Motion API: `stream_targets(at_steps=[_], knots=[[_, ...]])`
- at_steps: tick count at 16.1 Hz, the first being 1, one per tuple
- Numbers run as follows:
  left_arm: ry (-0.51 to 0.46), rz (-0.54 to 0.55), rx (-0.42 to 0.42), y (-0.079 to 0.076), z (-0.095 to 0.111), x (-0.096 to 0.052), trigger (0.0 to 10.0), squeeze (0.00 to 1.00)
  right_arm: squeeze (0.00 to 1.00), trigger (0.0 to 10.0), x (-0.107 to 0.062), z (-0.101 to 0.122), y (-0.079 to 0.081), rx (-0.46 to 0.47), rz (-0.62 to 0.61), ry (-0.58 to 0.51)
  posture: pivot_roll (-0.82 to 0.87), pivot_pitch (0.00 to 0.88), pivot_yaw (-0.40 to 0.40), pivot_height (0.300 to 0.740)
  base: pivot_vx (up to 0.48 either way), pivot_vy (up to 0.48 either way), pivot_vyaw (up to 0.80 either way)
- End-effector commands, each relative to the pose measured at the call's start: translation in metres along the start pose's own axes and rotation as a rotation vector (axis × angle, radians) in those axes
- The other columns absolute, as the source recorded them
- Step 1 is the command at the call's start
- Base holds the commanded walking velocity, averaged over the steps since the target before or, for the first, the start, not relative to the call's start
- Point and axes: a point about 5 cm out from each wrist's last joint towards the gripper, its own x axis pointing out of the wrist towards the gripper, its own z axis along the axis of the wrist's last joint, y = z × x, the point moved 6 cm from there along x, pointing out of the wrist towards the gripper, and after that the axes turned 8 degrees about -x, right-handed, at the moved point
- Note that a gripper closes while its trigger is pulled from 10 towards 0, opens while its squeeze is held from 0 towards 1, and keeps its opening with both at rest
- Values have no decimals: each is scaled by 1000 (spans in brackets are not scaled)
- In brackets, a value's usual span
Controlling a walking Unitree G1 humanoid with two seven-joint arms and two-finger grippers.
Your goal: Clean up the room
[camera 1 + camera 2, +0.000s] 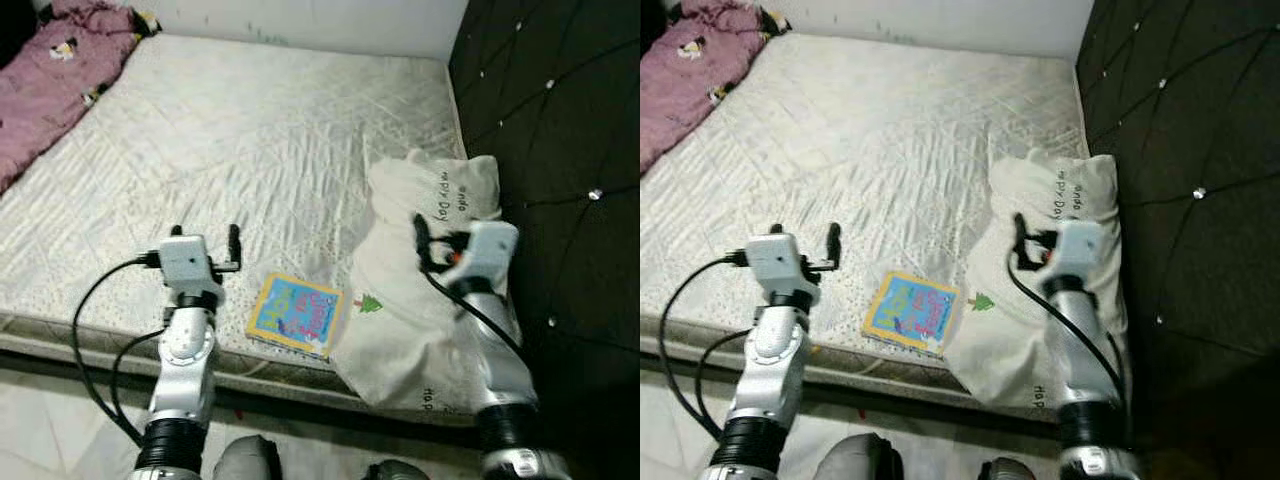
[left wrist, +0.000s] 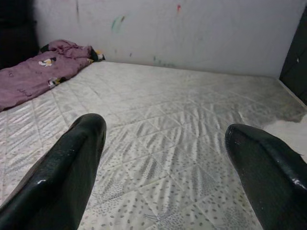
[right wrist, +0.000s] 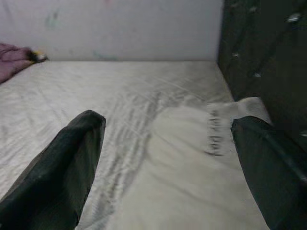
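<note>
My fingers point(image 2: 72, 163) are glossy black plastic; the mattress point(image 1: 230, 150) is quilted, faintly shiny cloth, the pillow point(image 1: 420, 300) soft matt fabric.

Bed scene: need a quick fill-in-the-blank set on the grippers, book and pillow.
1. The colourful book lies near the mattress edge, between the left gripper and the white ____.
2. The right gripper is over the pillow, its fingers ____.
3. The bedding bunched in the far corner on the robot's left is ____ in colour.

Missing words: pillow; open; pink
</note>
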Motion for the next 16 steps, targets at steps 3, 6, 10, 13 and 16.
stream_targets(at_steps=[3,6,10,13,16], knots=[[36,-77,79,1,-7,-1,10000,0,0,10000,-19,0,-11,-15,-110,10,-186,0,130,740,0,0,0],[36,-100,62,6,6,19,10000,0,0,10000,-32,-5,3,-10,-103,32,-249,0,183,740,0,0,0],[34,-67,50,2,-4,8,10000,0,0,10000,-37,-21,-1,-50,-74,98,-143,0,76,740,0,0,-759],[-19,65,46,29,3,-5,10000,0,0,10000,-21,-28,28,-42,61,127,52,0,-45,740,0,0,-533],[-45,148,83,56,10,-18,10000,0,0,10000,-8,-25,56,-43,172,121,171,0,-117,740,0,0,0]])
